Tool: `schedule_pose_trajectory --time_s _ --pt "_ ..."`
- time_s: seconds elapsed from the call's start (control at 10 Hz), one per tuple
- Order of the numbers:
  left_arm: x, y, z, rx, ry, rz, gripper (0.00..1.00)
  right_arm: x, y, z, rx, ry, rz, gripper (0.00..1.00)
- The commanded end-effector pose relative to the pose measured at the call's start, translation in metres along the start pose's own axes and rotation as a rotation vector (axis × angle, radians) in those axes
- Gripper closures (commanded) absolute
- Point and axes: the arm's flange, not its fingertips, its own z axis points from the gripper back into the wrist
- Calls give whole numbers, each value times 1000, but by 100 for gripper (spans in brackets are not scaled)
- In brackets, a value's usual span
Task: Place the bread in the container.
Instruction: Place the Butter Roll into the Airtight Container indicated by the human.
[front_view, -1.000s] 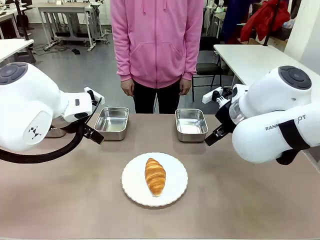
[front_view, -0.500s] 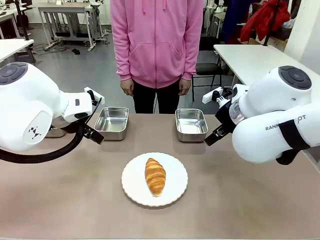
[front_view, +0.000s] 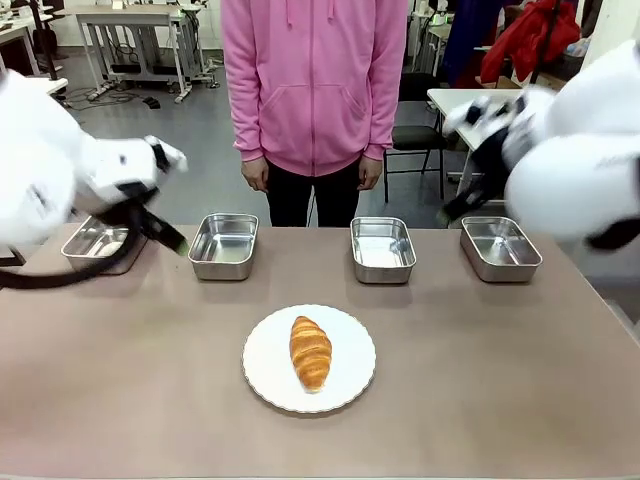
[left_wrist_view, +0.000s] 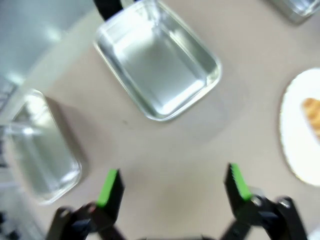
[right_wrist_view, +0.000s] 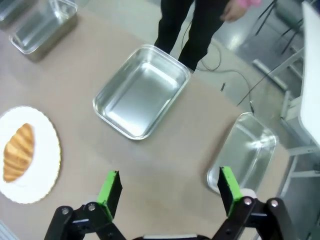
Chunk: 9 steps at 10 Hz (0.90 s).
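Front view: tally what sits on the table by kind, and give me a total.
Steel pans: 4
White plate: 1
Croissant: 1
Total: 6

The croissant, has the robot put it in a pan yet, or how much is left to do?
Nothing is done yet: the croissant lies on the white plate and the steel pans look empty. In hand: nothing, the left gripper and right gripper hang open above the table. Left to do: grab the croissant and set it in a pan.
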Motion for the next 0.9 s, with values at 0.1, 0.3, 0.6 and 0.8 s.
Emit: schedule_pose_trajectory --time_s 0.1,0.3,0.6,0.8 --pt "17 124 58 -184 -18 -59 0 2 -78 79 58 -52 10 0" --pt "-7 183 79 -264 -97 -131 0 -25 -129 115 77 -101 -37 0" --pt "-42 213 94 -249 -209 -170 0 -54 -162 121 155 -210 -64 0" --pt "-34 203 102 -265 -157 -150 0 -45 -150 132 77 -135 -65 0"
